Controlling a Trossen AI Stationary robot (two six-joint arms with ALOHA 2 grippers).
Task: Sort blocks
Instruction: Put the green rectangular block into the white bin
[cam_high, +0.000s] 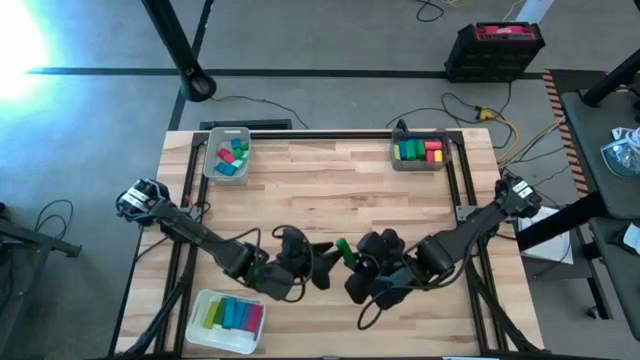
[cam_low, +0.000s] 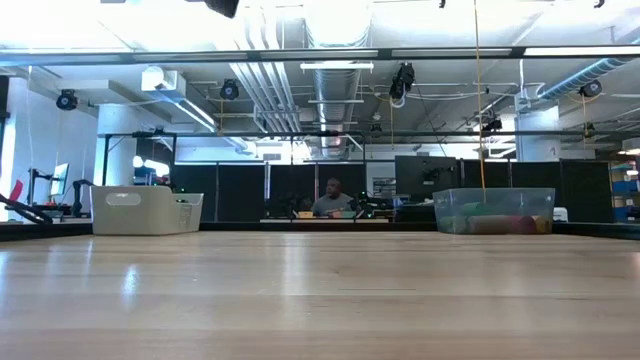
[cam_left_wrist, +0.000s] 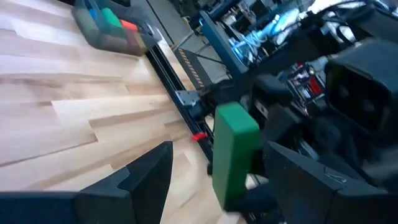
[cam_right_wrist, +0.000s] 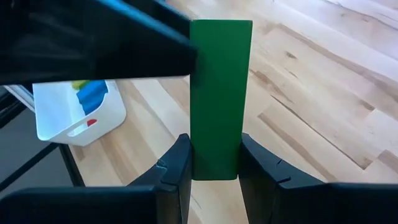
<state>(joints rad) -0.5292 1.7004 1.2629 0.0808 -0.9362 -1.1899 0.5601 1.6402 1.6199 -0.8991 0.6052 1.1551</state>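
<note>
Green bar block (cam_right_wrist: 220, 93), held above mid-counter (cam_high: 330, 190) with right gripper (cam_right_wrist: 214, 163) fingers clamped on one end and left gripper (cam_left_wrist: 214, 171) fingers spread around it, appears rigid, light, smooth-faced: take it across the flat sides.

green bar (cam_right_wrist: 220, 99) lower end hidden between fingers, far trays' blocks (cam_high: 228, 157) — too small to count

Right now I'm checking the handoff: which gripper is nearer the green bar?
Right. The right gripper is shut on the green bar, its fingers touching both sides. The left gripper is open just beside it, not yet touching.
</note>
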